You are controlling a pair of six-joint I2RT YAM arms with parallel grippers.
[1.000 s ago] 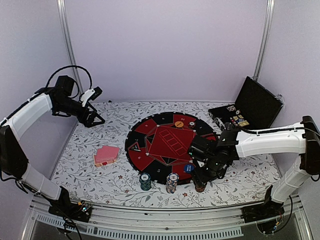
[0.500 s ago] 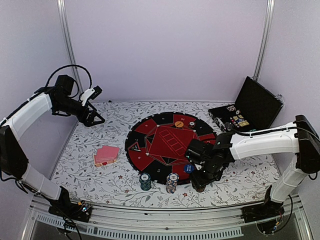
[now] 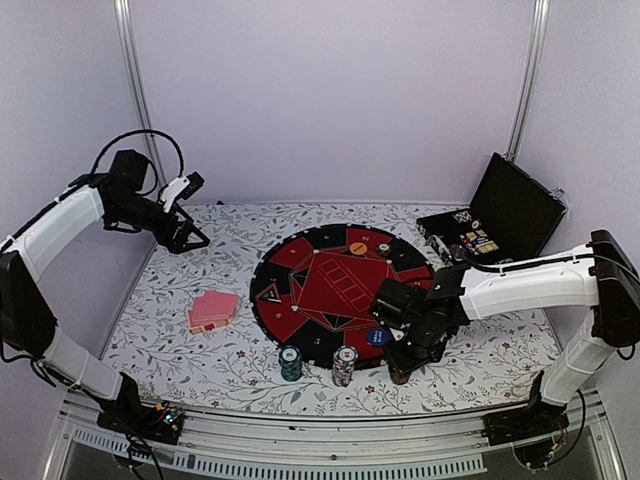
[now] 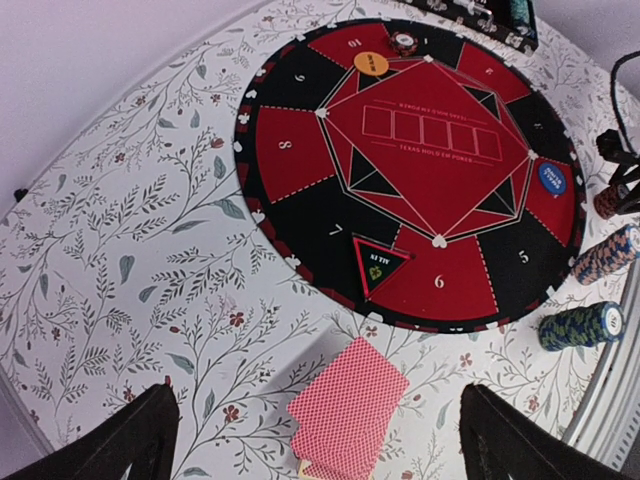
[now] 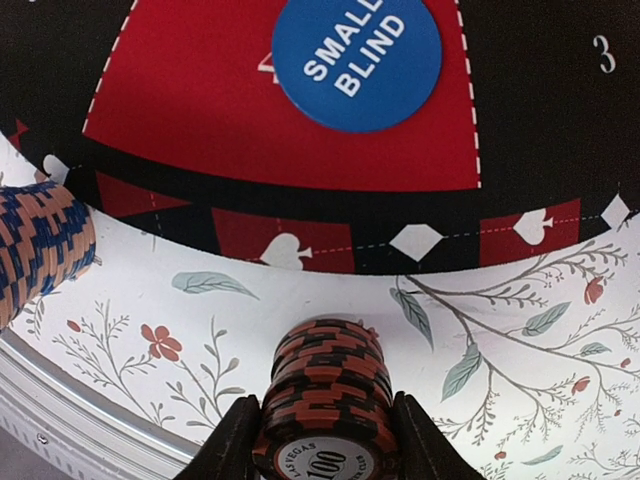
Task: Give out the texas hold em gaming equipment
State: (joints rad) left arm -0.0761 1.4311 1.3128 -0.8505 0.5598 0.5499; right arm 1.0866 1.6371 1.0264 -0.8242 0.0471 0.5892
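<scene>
Two chip stacks (image 3: 344,366) stand by the mat (image 3: 340,280), the right pincer (image 5: 325,445) clamps a third, dark red stack (image 5: 325,385); cards (image 3: 212,311) lie undealt, left pincer (image 3: 190,238) gapes empty.

Red-and-black chip stack (image 5: 325,400), blue disc (image 5: 356,60), leaf-patterned tablecloth (image 5: 330,292).

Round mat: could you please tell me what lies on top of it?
A blue disc, an orange disc, one chip and a black triangular marker lie on the mat. From above, the right arm covers its near right edge.
</scene>
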